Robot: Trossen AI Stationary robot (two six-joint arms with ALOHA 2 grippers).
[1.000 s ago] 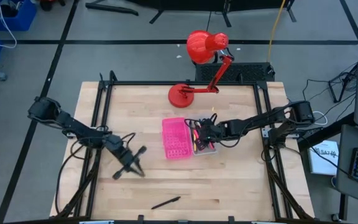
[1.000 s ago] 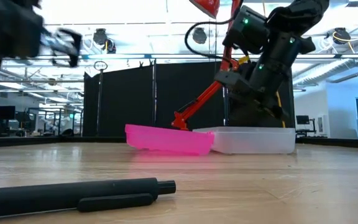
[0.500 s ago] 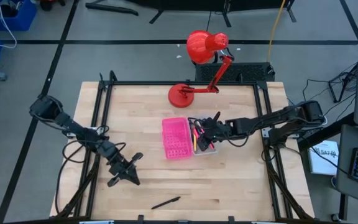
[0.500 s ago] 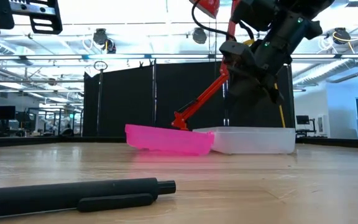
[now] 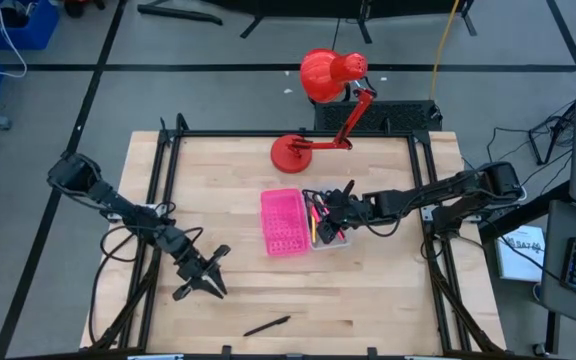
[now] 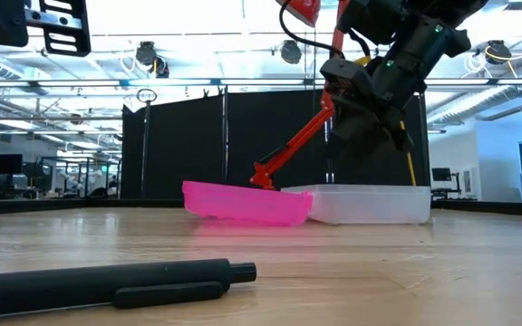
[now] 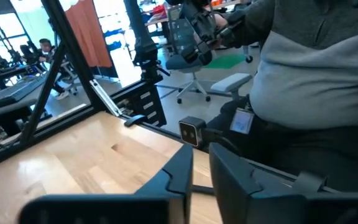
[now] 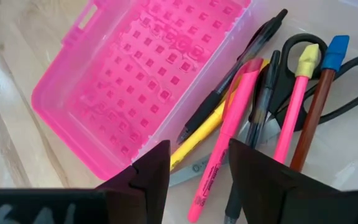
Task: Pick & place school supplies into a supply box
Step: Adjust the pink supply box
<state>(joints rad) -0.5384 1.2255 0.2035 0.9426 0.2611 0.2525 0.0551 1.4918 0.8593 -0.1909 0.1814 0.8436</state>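
Right gripper point(image 8: 194, 171) above clear plastic tray point(image 8: 353, 149), fingers spread, empty. Slim pens point(image 8: 229, 134) heaped inside. Left gripper point(image 5: 208, 275) fingers seemingly narrow.

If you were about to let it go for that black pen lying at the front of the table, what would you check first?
1. Black pen lies alone on bare wood near the front edge: ok.
2. Left gripper holds nothing: ok.
3. Left gripper above the pen: not ok, it sits to the pen's left, farther back.
4. Left fingers wide enough for the pen: cannot tell.
5. Right gripper out of the way: ok, it hangs over the clear tray, open and empty.
6. Room in the tray beside the pens and scissors: ok.
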